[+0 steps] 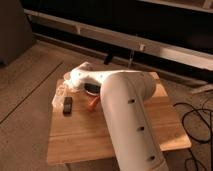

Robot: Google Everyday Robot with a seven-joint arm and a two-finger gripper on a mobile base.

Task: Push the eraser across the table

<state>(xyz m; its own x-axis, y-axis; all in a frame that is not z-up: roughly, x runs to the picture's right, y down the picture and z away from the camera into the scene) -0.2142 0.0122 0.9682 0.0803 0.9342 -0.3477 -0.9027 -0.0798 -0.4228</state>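
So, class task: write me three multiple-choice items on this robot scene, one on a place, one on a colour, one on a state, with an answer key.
1. Where does the eraser lie on the table?
A. near the left edge
B. at the right corner
C. on the floor

2. What colour is the eraser?
A. white
B. black
C. green

3. How does the eraser rest?
A. lifted in the air
B. flat on the wood
C. standing in a jar

Key: 1 A, it lies by the left edge, just beside the gripper. 2 B, it is dark against the pale planks. 3 B, it lies on the tabletop.
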